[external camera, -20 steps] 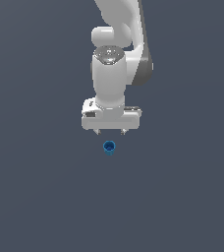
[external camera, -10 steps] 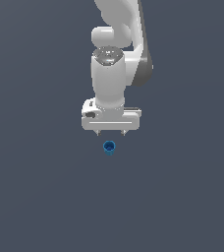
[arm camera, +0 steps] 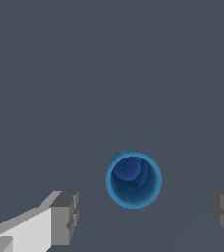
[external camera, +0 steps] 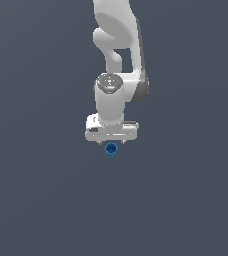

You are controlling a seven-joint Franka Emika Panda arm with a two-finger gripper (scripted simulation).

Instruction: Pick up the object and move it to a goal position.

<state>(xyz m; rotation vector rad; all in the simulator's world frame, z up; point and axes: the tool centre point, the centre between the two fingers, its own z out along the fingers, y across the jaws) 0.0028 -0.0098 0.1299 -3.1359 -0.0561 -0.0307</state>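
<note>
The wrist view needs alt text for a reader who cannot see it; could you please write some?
A small blue cup, seen from above with its hollow open, stands on a plain dark grey floor between the open gripper, whose two grey fingertips do not touch it.

I see the cup [arm camera: 133,180] in bright blue at the rim, darker navy inside its hollow. My pincer [arm camera: 143,216] is white with grey finger pads [arm camera: 65,216]. The arm [external camera: 117,55] is white with grey joints. The worktop [external camera: 36,200] is plain slate grey, unpatterned.
</note>
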